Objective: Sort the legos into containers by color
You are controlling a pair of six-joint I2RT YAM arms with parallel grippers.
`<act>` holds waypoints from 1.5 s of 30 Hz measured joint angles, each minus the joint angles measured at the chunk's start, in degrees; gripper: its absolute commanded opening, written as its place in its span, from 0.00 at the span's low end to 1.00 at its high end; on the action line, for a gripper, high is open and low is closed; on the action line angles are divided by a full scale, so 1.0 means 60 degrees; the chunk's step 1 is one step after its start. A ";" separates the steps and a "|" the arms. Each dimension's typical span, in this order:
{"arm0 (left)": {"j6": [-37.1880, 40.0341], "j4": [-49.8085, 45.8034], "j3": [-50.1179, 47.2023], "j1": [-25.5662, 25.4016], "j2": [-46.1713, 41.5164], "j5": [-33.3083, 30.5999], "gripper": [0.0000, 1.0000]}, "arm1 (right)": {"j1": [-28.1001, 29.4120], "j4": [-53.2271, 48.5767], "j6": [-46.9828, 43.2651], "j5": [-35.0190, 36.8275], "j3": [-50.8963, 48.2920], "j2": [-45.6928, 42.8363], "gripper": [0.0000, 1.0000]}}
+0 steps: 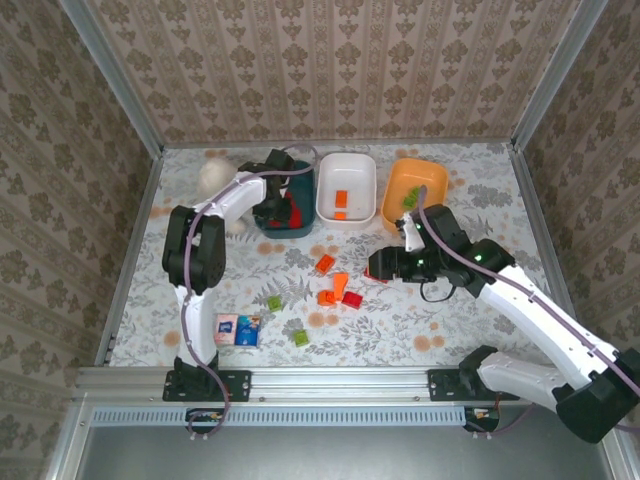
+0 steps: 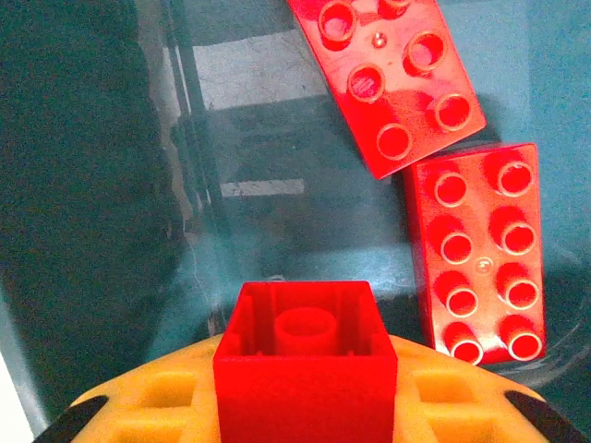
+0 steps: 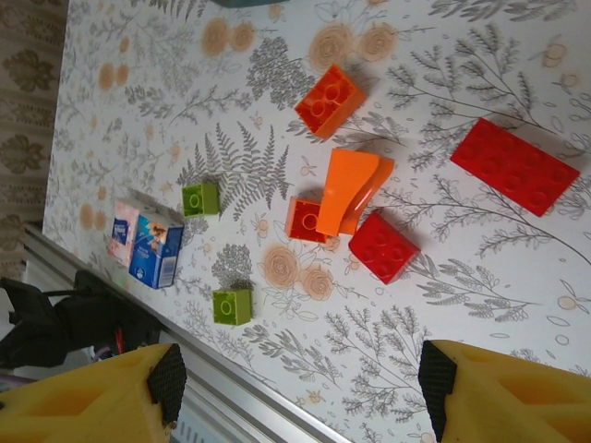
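Left fingers (image 2: 443, 397) are clamped on a red square (image 2: 305, 355). Its hollow underside faces my wrist camera, and it hangs over the teal bowl (image 2: 92, 203). Two red bricks lie studs-up in that bowl: a tilted oblong (image 2: 388, 78) and, just beside it, a straight oblong (image 2: 480, 254).

From above I see the bowls in a row at the far side of the tabletop (image 1: 470, 330). The white bowl (image 1: 350, 170) sits in the middle with two orange bricks (image 1: 341, 200) in it. The orange bowl (image 1: 405, 175) holds green pieces (image 1: 410, 198).

Right fingers (image 3: 508, 397) are spread wide with nothing between them, above the loose pile. Down there is a loose red oblong (image 3: 515, 166) and a small red block (image 3: 383, 247). There is also an orange oblong (image 3: 328, 100), and a long orange piece (image 3: 346, 189) overlapping an orange square (image 3: 305, 220). Two green squares (image 3: 199, 198) (image 3: 231, 306) lie apart from those, near the packet (image 3: 148, 245).
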 measured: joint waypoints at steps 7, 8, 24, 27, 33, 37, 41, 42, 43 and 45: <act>-0.0168 -0.0076 0.0044 0.0000 0.0047 0.0178 0.57 | 0.0703 -0.0004 -0.0448 0.0204 0.0412 0.0699 0.71; -0.0175 -0.0076 0.0044 -0.0007 0.0047 0.0204 0.58 | 0.0885 -0.0007 -0.0576 0.0262 0.0532 0.0878 0.71; -0.2514 0.0969 -0.5180 0.1351 -0.7945 0.0270 0.73 | 0.4466 0.0219 -0.1657 0.1188 0.4258 0.7082 0.78; -0.3198 0.0623 -0.6706 0.1617 -1.0054 0.0091 0.73 | 0.4634 0.0204 -0.1264 0.1304 0.5158 0.8109 0.78; -0.4426 -0.1042 -0.8725 0.1617 -1.3420 0.0069 0.73 | 0.4790 -0.0280 -0.0353 0.1734 0.6798 0.9737 0.79; -0.4932 -0.2036 -0.9038 0.1617 -1.4790 0.0146 0.73 | 0.4790 -0.0812 0.0160 0.2211 0.7661 1.0590 0.77; -0.5155 -0.2528 -0.9038 0.1617 -1.5045 0.0302 0.72 | 0.4743 -0.1118 0.0605 0.2572 0.8142 1.1169 0.71; -0.5162 -0.2594 -0.9038 0.1617 -1.5045 0.0350 0.72 | 0.4743 -0.1155 0.0659 0.2601 0.8207 1.1264 0.69; -0.5162 -0.2641 -0.9038 0.1617 -1.5056 0.0393 0.72 | 0.4732 -0.1249 0.0729 0.2623 0.8349 1.1395 0.68; -0.5162 -0.2718 -0.9038 0.1617 -1.5074 0.0444 0.72 | 0.4714 -0.1362 0.0871 0.2626 0.8714 1.1679 0.66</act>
